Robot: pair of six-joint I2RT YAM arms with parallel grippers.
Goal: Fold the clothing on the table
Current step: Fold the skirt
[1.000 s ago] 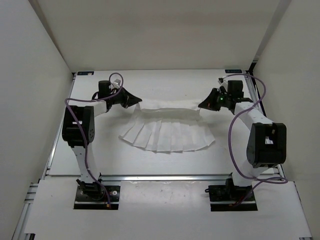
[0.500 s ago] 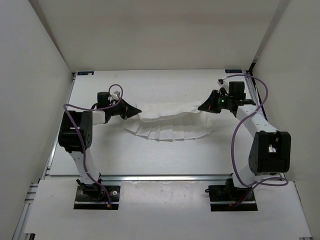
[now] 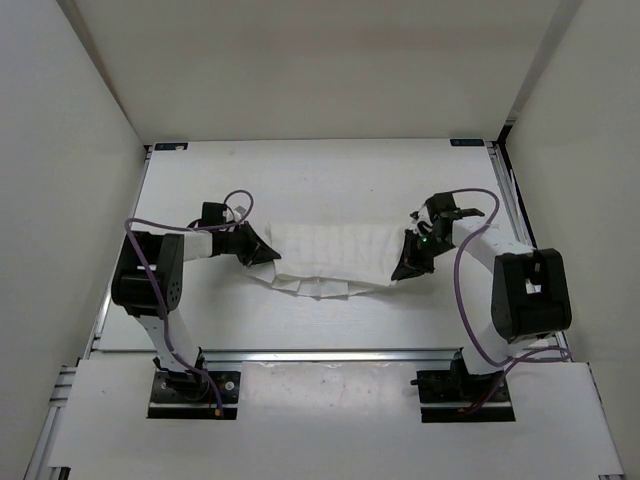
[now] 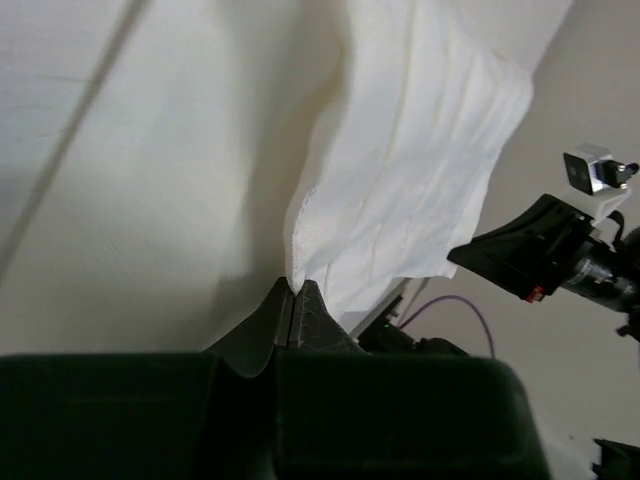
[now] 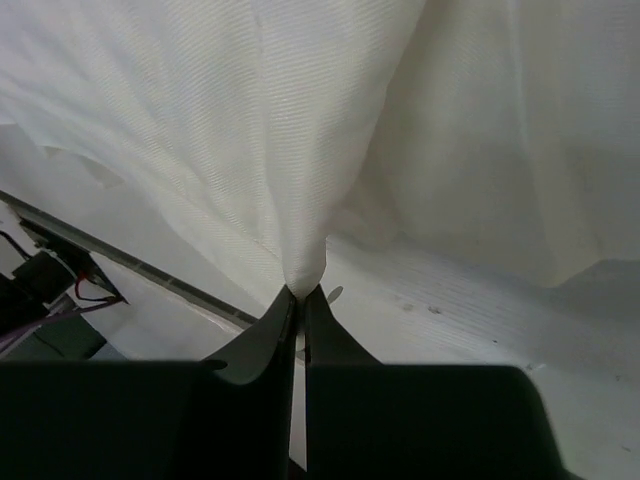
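Note:
The clothing (image 3: 335,252), a thin white pleated fabric, hangs stretched between both grippers over the middle of the table (image 3: 330,175). Its lower pleated edge (image 3: 320,287) peeks out below the upper layer. My left gripper (image 3: 270,255) is shut on the clothing's left corner; in the left wrist view the clothing (image 4: 400,170) rises from the pinched tips of that gripper (image 4: 292,287). My right gripper (image 3: 403,268) is shut on the right corner; in the right wrist view the clothing (image 5: 250,130) gathers to a point between the tips of that gripper (image 5: 301,292).
Silver aluminium rails (image 3: 330,352) edge the table at the front and sides. White walls (image 3: 70,150) enclose the workspace. Both arm bases (image 3: 190,385) sit at the near edge, with purple cables (image 3: 465,300) looping beside the arms.
Both grippers have carried the clothing's held edge toward the near side and lower. The upper layer now covers most of the pleated part that showed before.

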